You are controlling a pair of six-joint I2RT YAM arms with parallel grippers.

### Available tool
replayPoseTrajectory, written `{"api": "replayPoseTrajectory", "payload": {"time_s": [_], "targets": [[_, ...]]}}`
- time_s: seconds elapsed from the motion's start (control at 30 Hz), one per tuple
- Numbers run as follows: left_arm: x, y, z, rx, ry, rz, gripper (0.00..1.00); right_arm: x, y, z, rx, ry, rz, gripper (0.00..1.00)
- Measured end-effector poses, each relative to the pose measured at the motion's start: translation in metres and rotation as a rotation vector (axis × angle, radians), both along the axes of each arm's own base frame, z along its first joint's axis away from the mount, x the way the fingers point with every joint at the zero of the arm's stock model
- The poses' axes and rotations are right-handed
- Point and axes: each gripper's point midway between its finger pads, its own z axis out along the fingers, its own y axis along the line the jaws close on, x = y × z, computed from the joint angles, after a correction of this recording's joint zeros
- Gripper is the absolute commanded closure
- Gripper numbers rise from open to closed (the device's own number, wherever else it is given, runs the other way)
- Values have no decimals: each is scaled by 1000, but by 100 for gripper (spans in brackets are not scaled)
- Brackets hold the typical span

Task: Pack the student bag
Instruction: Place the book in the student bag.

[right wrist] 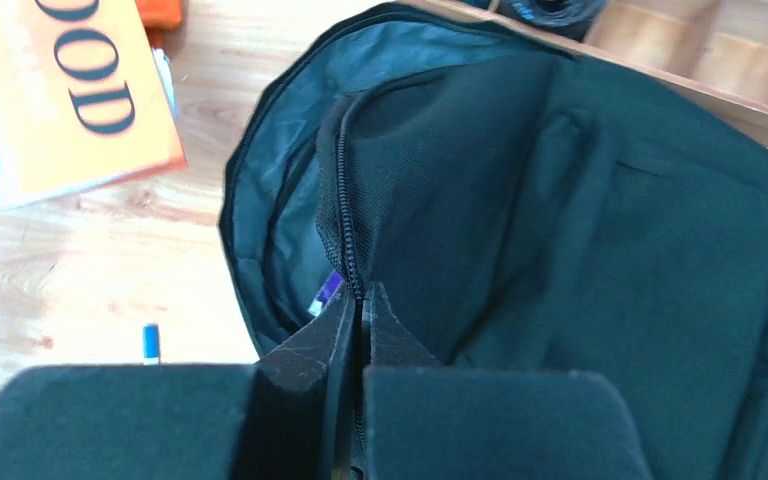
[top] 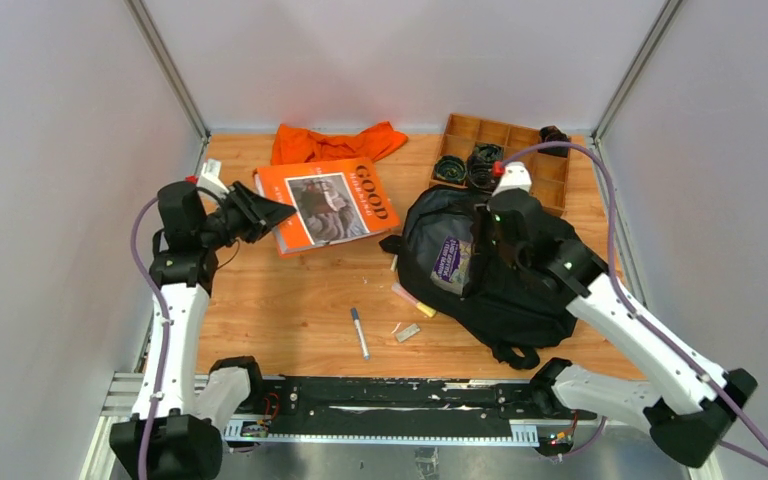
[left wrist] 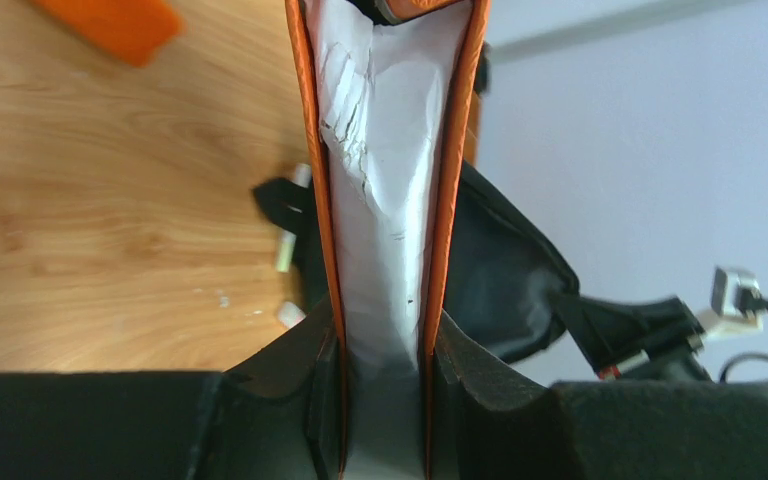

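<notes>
We see the large black soft fabric backpack lying flat on the right half of the light wooden desk, its main compartment unzipped and gaping toward the left, with something purple and white showing inside. The right claw is over the bag's open mouth. In its wrist view the right claw is pinched tight on the zipper edge of the backpack, fingertips almost meeting.

The left claw is clamped on the left edge of an orange-covered softcover book at the back left of the desk. From the wrist we look along the book's white page edge, held between the two fingers.

Behind the book lies a crumpled orange cloth. A wooden compartment tray sits just behind the backpack. A slim grey marker pen and a pink and yellow highlighter lie on the desk between the arms.
</notes>
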Motion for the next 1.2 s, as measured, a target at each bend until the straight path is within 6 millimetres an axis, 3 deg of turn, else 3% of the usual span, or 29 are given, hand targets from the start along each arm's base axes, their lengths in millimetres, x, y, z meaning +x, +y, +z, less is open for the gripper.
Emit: {"api": "replayPoseTrajectory", "payload": {"time_s": [0.13,0.3,0.73,1.03,1.2], "targets": [[-4,-44,11,-21,-61,-181,91,-9,-25,9,24,-64,-79,100],[-8,-90,11,-64,-44,-378,92,-9,-34,7,19,-79,-123,100],[-5,-126,-12,-98,67,-495,93,-7,-37,8,31,-93,-150,100],[7,-135,-36,-67,179,-495,93,-10,-43,14,49,-122,-165,100],[4,-154,-55,-49,240,-543,92,-9,-40,11,54,-121,-156,100]]}}
